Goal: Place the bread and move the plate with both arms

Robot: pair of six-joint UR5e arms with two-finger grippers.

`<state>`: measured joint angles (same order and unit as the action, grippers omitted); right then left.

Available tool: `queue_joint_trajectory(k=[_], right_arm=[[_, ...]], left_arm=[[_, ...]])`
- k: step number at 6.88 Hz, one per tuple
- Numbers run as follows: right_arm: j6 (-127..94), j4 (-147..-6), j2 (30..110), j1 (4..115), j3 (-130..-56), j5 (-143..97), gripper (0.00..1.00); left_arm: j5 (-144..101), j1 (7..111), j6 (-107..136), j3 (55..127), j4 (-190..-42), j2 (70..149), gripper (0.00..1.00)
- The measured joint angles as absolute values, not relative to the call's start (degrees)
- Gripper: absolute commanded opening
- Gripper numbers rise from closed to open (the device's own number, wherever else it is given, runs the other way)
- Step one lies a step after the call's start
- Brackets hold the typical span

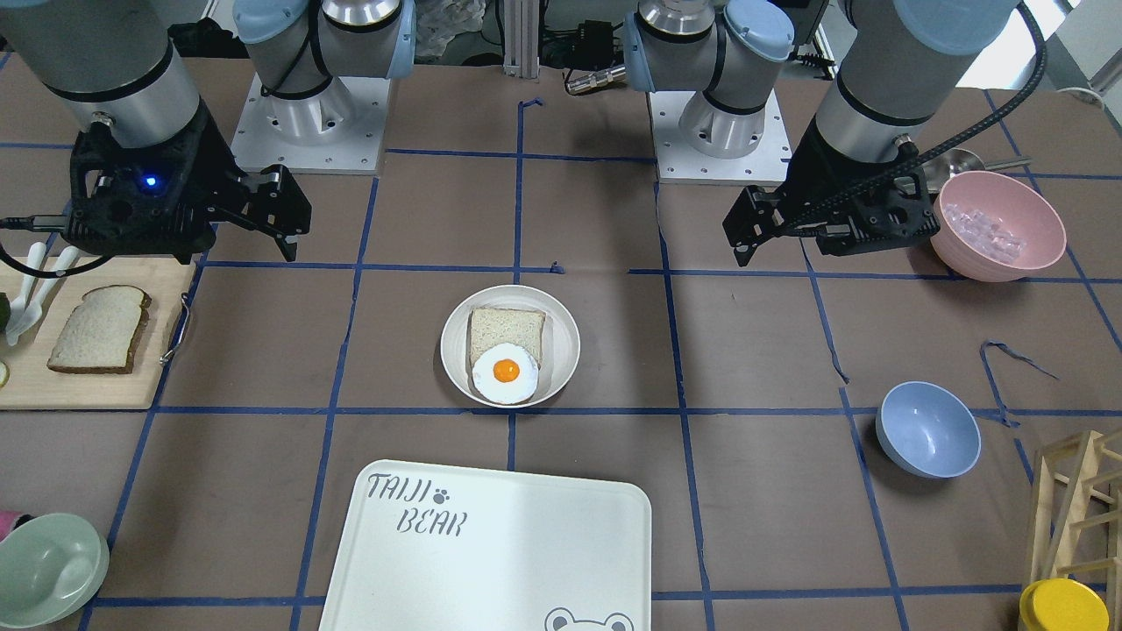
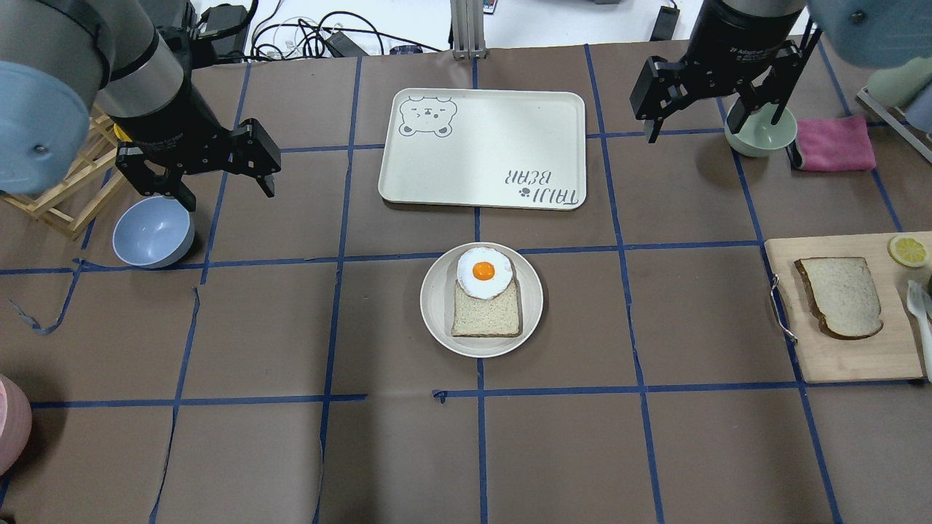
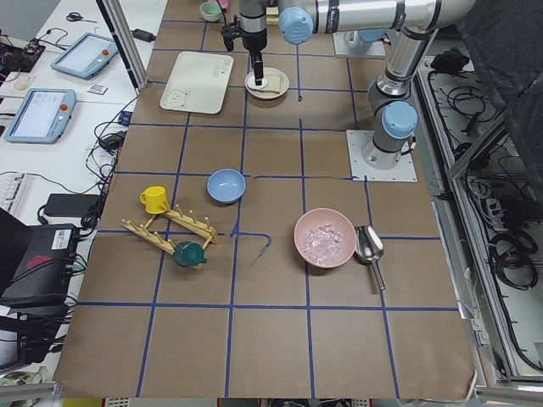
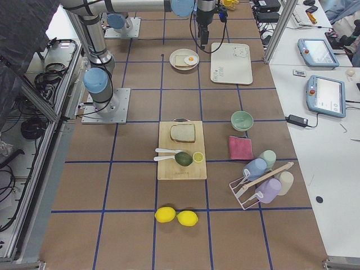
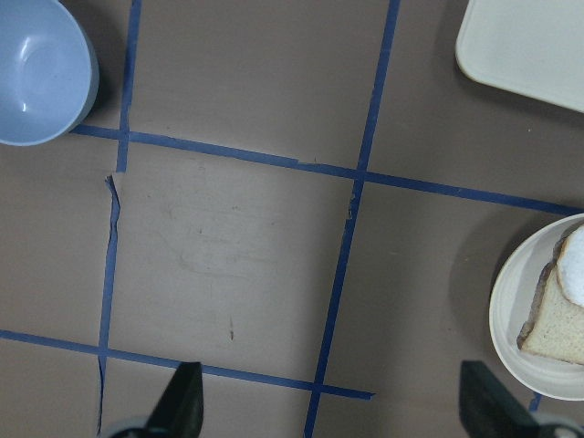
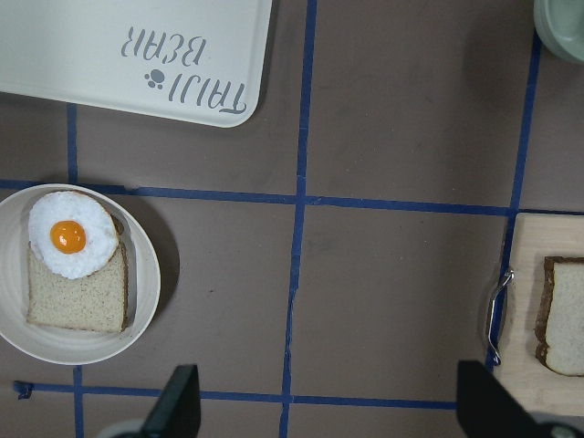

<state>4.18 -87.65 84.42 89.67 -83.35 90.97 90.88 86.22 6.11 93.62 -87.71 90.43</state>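
Observation:
The bread, a slice with dark brown crust, lies on a wooden cutting board at the right; it also shows in the front view and at the right wrist view's edge. The cream plate sits mid-table and holds a squarer pale slice with a fried egg on it. The plate also shows in the front view, the left wrist view and the right wrist view. My left gripper hovers open and empty, left of the plate. My right gripper hovers open and empty, beyond the board.
The white TAIJI BEAR tray lies just beyond the plate. A blue bowl and a wooden rack are under my left arm. A green bowl and a pink cloth are by my right gripper. A pink bowl stands near the left arm.

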Motion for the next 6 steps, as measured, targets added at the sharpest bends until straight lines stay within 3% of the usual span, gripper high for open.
queue_joint_trajectory(k=[6], right_arm=[[3.1, -87.8, 84.2, 89.6, -83.5, 91.3, 1.00]], left_arm=[[93.5, 86.1, 4.4, 95.4, -87.6, 90.1, 1.00]])
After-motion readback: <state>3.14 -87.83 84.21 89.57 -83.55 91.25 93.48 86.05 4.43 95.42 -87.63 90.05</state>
